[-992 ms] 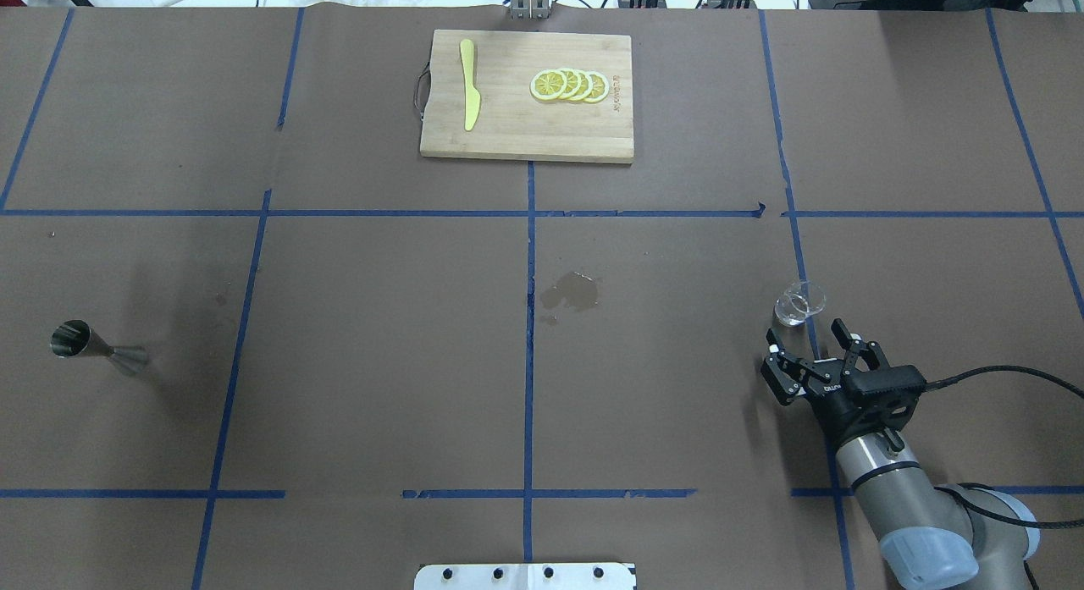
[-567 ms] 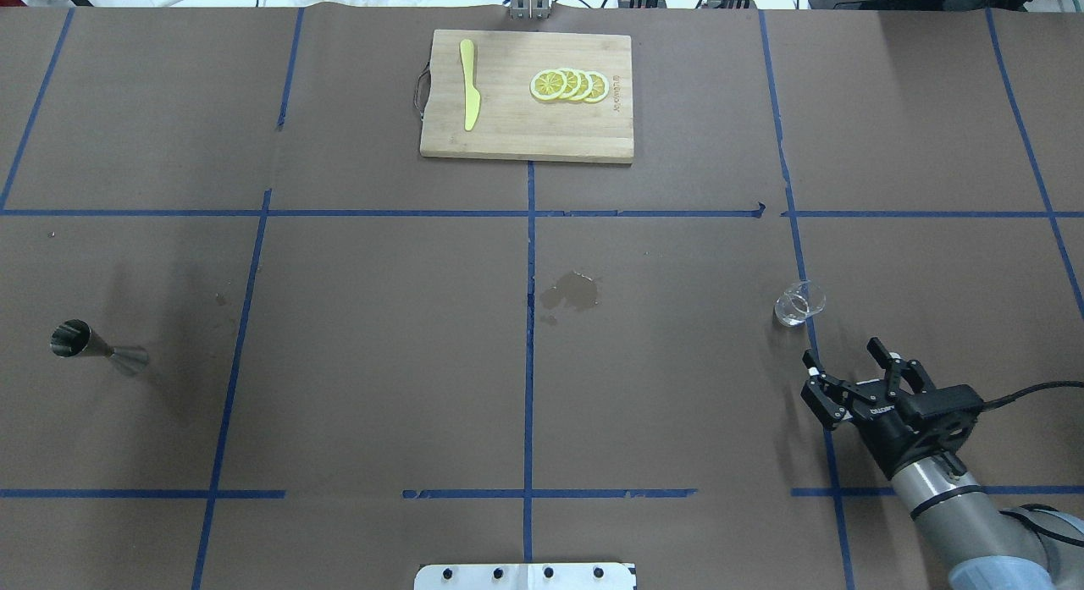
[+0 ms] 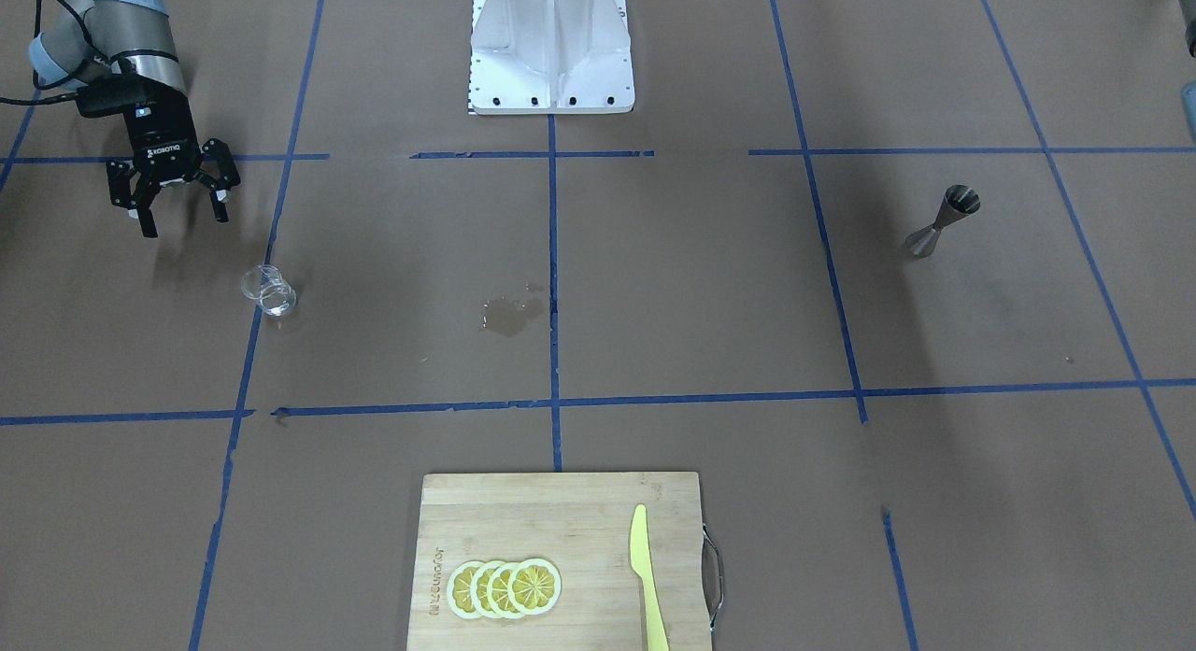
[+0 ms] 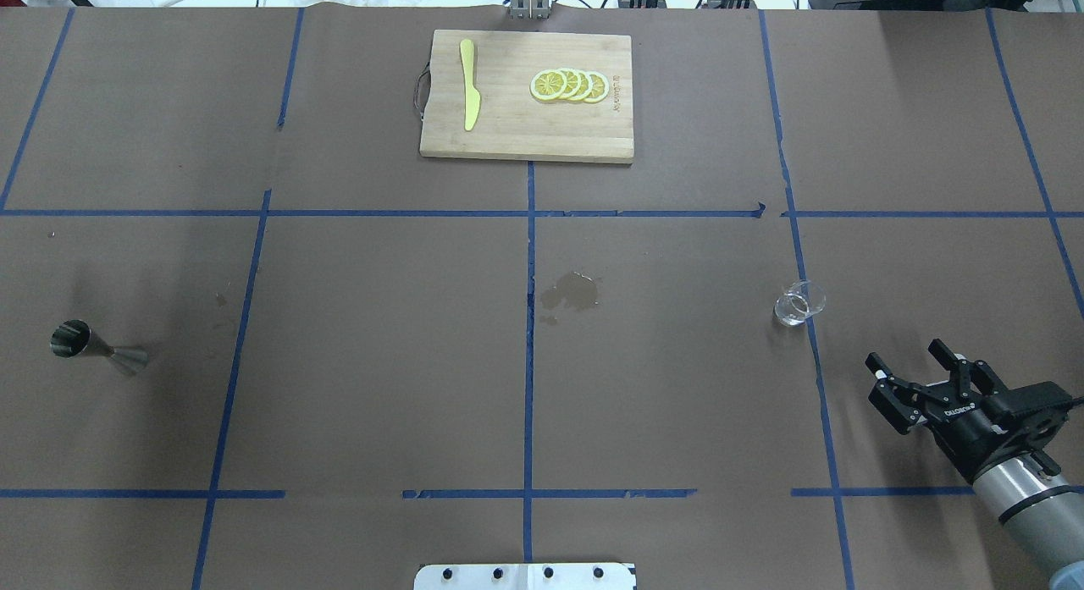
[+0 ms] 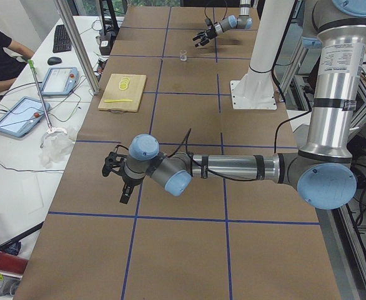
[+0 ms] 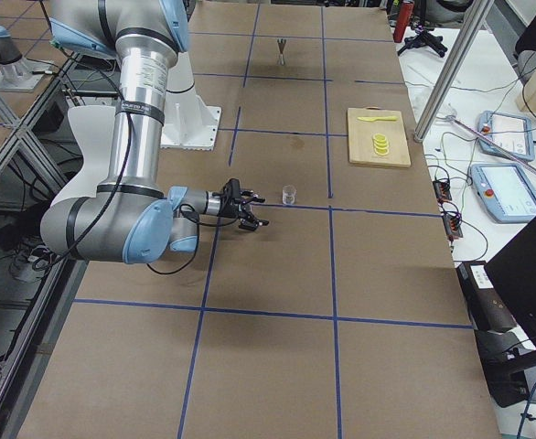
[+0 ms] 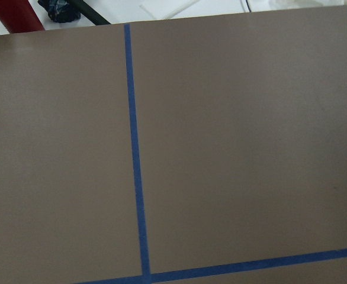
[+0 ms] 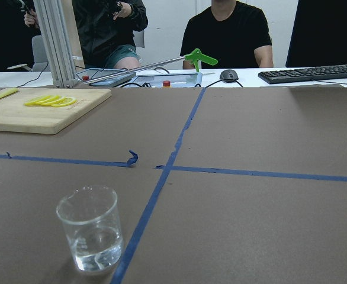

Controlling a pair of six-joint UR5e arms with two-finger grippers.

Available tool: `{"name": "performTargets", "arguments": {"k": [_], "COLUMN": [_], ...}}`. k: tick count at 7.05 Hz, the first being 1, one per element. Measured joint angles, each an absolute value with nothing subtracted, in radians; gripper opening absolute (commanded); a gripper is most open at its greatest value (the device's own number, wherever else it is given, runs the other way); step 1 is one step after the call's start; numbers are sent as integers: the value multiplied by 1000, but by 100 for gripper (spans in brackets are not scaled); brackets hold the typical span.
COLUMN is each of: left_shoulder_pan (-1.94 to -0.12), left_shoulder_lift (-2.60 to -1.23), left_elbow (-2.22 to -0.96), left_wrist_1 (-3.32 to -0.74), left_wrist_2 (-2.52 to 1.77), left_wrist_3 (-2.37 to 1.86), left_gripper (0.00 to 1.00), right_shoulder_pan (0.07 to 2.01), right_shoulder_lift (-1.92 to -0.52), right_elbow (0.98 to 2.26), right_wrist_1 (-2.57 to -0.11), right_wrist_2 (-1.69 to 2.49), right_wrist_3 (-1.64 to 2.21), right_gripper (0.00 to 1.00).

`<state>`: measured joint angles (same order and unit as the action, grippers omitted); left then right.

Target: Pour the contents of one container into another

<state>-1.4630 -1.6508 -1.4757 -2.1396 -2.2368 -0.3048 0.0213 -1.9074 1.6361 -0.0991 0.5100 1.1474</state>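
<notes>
The clear glass cup (image 4: 799, 303) stands upright on the right half of the table, with a little liquid at its bottom; it also shows in the front view (image 3: 268, 290) and close up in the right wrist view (image 8: 92, 228). My right gripper (image 4: 908, 357) hangs open and empty, apart from the cup, nearer my base and further right (image 3: 184, 223). The steel jigger (image 4: 95, 346) stands alone at the far left (image 3: 944, 220). My left gripper (image 5: 115, 169) shows only in the exterior left view, far from both, and it is open and empty.
A wooden cutting board (image 4: 525, 141) lies at the far middle, carrying a yellow knife (image 4: 468, 95) and lemon slices (image 4: 569, 85). A wet stain (image 4: 572, 292) marks the paper at the centre. Blue tape lines grid the brown table. Operators sit beyond the far edge.
My right gripper has drawn back from the glass cup, moving right and toward my base while staying open. The cup and the jigger have not moved.
</notes>
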Motion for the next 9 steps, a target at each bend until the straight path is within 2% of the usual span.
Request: {"name": "performTargets", "arguments": {"k": [2,4,7,9], "left_shoulder_pan": [-1519,-1552,-1594,-1601], "left_shoulder_lift": [-1693,-1703,-1693,-1637], "left_elbow": [-1475,-1476,-1489,-1516], "left_wrist_1": [-1934,-1793,-1678,-1687], "left_wrist_2": [-2240,-2286,-2316,-2320], "left_wrist_3": [-168,-92,107,125], "left_gripper": [100,100,100,100], "right_shoulder_pan": [100,274,680,1002], "right_shoulder_lift": [-1926,-1927,-1896,-1813], "right_elbow": [1634,1630,1630,1631], "right_wrist_1": [-85,-83,-145,-332], "right_wrist_2": [606,826,1348,1758], "right_wrist_3": [1141,1112,942,731], "right_gripper": [100,100,100,100]}}
